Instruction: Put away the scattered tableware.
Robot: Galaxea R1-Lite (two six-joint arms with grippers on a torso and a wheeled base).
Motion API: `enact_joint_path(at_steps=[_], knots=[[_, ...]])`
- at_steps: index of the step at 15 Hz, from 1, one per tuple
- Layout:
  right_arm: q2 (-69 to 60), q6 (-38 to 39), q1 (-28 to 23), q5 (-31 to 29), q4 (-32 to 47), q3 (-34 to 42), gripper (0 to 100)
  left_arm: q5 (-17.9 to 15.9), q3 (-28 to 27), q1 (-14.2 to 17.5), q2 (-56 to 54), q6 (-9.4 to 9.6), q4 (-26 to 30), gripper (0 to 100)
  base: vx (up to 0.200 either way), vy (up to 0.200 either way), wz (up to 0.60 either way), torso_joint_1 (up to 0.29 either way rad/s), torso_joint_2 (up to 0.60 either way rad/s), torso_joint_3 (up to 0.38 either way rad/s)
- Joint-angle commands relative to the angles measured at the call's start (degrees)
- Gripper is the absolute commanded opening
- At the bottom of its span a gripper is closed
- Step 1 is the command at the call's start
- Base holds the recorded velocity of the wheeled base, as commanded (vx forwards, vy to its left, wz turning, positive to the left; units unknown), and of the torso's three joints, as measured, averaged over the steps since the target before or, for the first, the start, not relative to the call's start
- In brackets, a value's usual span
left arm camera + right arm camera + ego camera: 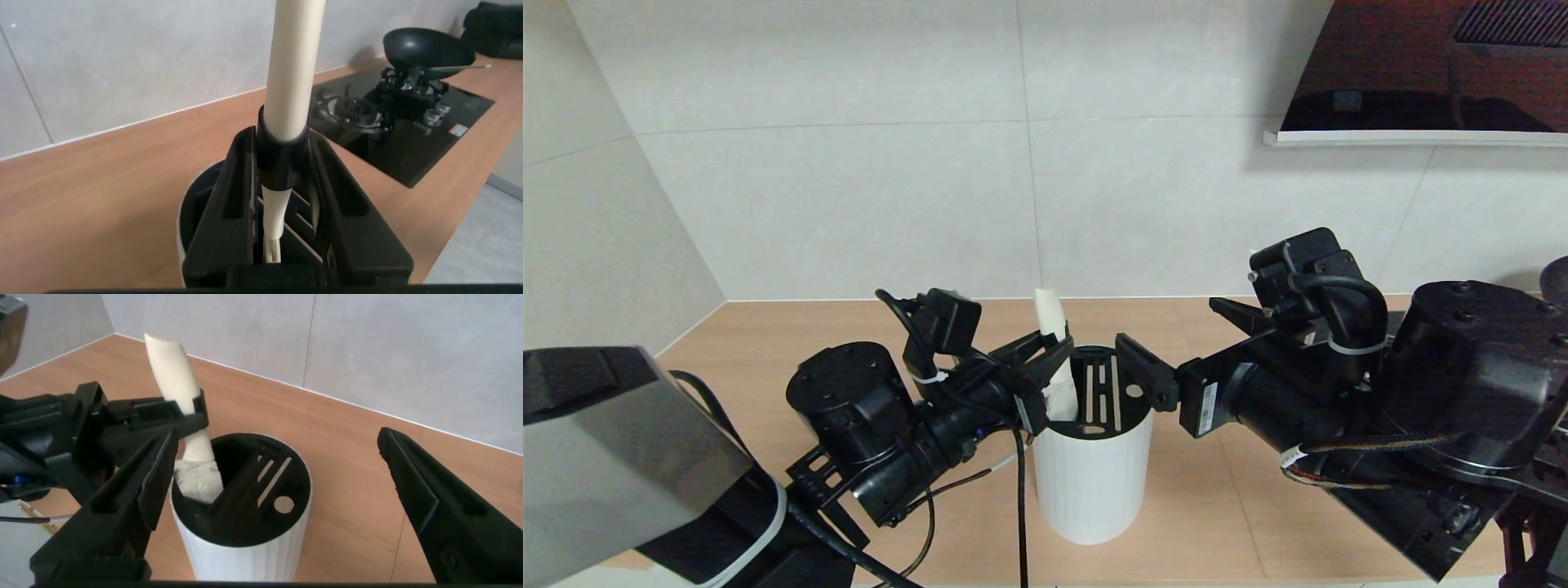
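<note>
Care is needed here. The cream handle is gripped tight by the left claw and is tilted. Its low end sits inside the white holder, just under that claw. It is best stood up straighter, let down gently through the black lid, then let go. The right claw is wide open with nothing in it, across the holder from the left claw, and could be bumped. A stove with a black pan is seen far past the left claw.
</note>
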Motion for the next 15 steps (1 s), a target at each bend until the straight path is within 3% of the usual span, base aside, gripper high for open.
enact_joint_path(at_steps=[1,4,5,15], knots=[[0.08,-0.02,0.02,-0.01,-0.02,-0.01,100,0.05,0.06,-0.03,0.22,-0.04,-0.08,0,0.0,0.0,0.0,0.0,0.0,0.0],[0.08,-0.02,0.02,-0.01,-0.02,-0.01,100,0.05,0.33,-0.2,0.13,-0.04,-0.08,0,0.0,0.0,0.0,0.0,0.0,0.0],[0.08,-0.02,0.02,-0.01,-0.02,-0.01,100,0.05,0.24,-0.2,0.13,-0.04,-0.08,100,0.0,0.0,0.0,0.0,0.0,0.0],[-0.19,-0.02,-0.15,-0.01,-0.02,-0.01,100,0.14,0.06,-0.2,-1.36,-0.12,-0.08,100,0.0,0.0,0.0,0.0,0.0,0.0]])
